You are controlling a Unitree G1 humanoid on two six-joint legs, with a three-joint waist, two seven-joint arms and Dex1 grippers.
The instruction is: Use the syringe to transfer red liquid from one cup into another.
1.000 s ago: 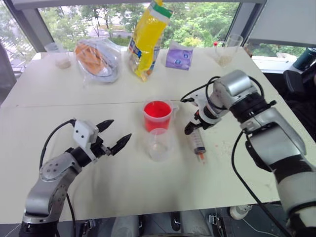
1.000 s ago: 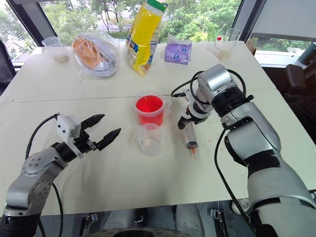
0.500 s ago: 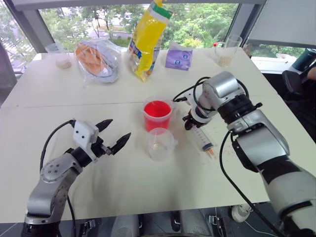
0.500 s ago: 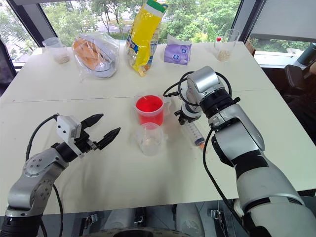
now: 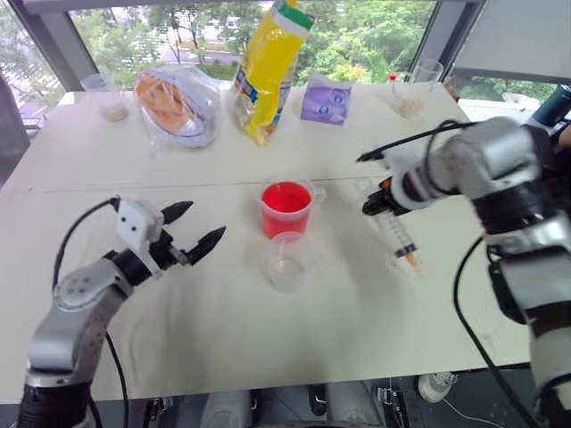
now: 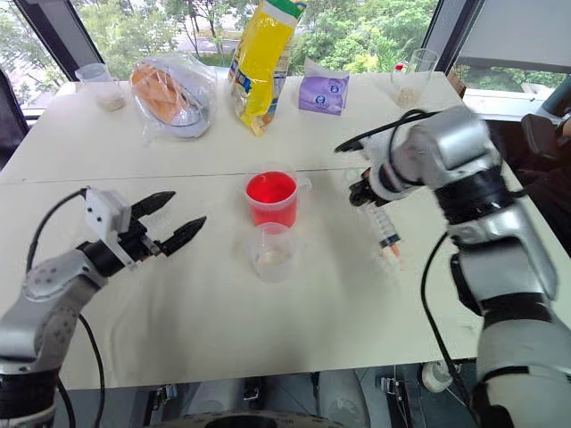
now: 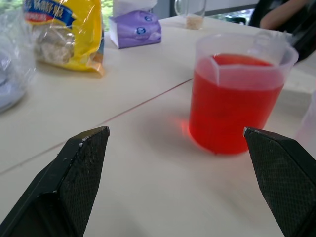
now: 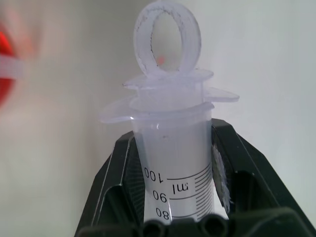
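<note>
From the head we see our right gripper [image 5: 376, 203] clamped on the large clear graduated syringe [image 5: 398, 241], at three o'clock from the red-filled handled plastic beaker [image 5: 287, 209]; the small clear cup [image 5: 287, 261] sits at its six.

Left wrist: our left gripper [image 7: 175, 165] gapes wide, empty.

Right wrist: black fingers [image 8: 118, 185] pinch the barrel.

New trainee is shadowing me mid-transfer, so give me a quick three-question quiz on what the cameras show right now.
1. True or false: the right gripper is shut on the syringe.
2. Which cup holds red liquid? A) the handled cup B) the small cup C) both
3. Fill in: the left gripper's fingers stand ____, holding nothing.

Key
1. True: the fingers clamp the barrel just below the plunger ring, tip pointing down.
2. A: the small cup in front of it looks empty of red.
3. open
</note>
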